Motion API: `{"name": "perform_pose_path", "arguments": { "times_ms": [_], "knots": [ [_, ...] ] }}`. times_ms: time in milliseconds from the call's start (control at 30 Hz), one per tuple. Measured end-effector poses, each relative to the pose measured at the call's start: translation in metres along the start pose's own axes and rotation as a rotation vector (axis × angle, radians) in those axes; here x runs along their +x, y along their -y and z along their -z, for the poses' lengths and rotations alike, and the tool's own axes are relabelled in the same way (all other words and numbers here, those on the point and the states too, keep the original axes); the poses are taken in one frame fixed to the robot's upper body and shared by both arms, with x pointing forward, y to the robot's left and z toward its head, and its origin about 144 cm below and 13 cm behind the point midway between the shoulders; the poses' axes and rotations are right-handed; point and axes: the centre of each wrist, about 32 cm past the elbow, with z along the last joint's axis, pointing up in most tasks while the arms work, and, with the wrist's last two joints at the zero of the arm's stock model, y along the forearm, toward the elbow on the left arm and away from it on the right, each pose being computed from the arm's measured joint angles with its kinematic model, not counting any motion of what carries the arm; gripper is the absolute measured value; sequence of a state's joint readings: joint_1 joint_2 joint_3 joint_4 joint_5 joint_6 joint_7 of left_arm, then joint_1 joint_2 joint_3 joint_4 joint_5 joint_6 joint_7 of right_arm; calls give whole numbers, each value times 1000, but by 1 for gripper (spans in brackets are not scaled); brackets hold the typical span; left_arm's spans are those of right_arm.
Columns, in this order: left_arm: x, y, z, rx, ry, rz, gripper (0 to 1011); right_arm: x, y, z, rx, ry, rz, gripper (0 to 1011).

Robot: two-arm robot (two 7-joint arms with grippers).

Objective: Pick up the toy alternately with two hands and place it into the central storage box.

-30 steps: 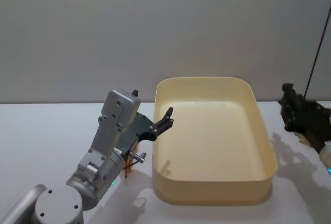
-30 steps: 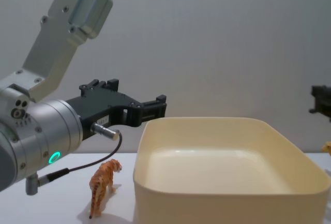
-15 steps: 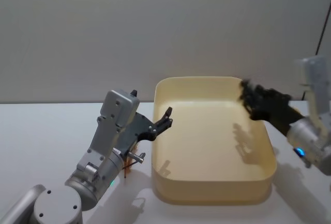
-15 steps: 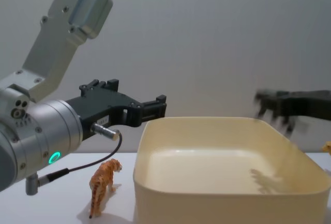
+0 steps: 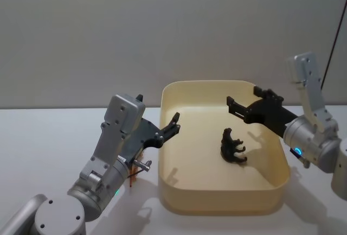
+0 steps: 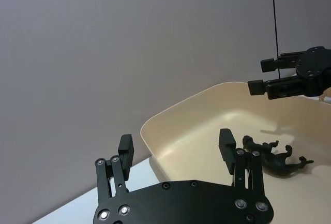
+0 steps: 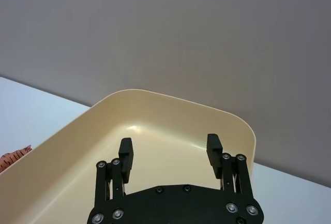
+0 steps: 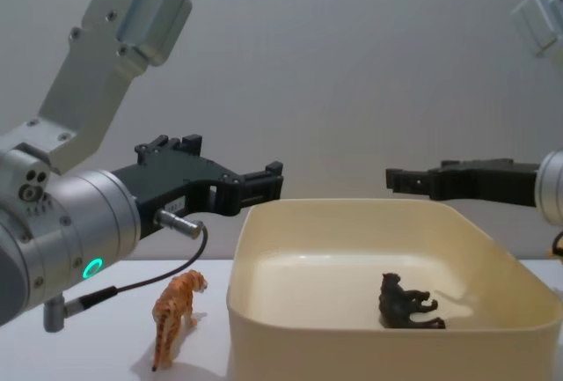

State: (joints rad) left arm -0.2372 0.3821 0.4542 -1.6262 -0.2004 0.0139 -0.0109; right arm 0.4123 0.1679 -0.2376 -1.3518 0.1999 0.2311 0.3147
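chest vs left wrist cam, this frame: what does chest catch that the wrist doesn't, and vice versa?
Chest, not left wrist: the orange tiger toy standing on the table beside the storage box, and the left arm's green ring light.
Left wrist, not chest: a thin black line running up the wall.
Both: the box, the dark animal toy lying inside it, the left gripper open by the box's left rim, and the right gripper open above the box.

Left arm [image 5: 116, 137] and right arm [image 5: 312, 91] are built of thick silver-grey links, left gripper [image 6: 176, 142] and right gripper [image 7: 169, 145] of black screwed plates; a green ring light [image 8: 92, 267] and black cable [image 8: 149, 282] are carried on the left.
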Motion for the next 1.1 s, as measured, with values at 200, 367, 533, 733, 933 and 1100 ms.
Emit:
{"name": "perform_pose_path", "arguments": {
  "times_ms": [200,367,533,733,933,1100],
  "knots": [
    [0,0,0,0,0,0,1001,5,13,0,11,1,39,985],
    [0,0,0,0,0,0,1001,10,27,0,17,0,86,1001],
    [0,0,0,0,0,0,1001,17,46,2,19,-3,143,1001],
    [0,0,0,0,0,0,1001,26,74,7,6,-7,221,1001],
    [0,0,0,0,0,0,1001,33,96,15,-32,-3,280,1001],
    [0,0,0,0,0,0,1001,38,112,25,-80,0,319,1001]
  ]
}}
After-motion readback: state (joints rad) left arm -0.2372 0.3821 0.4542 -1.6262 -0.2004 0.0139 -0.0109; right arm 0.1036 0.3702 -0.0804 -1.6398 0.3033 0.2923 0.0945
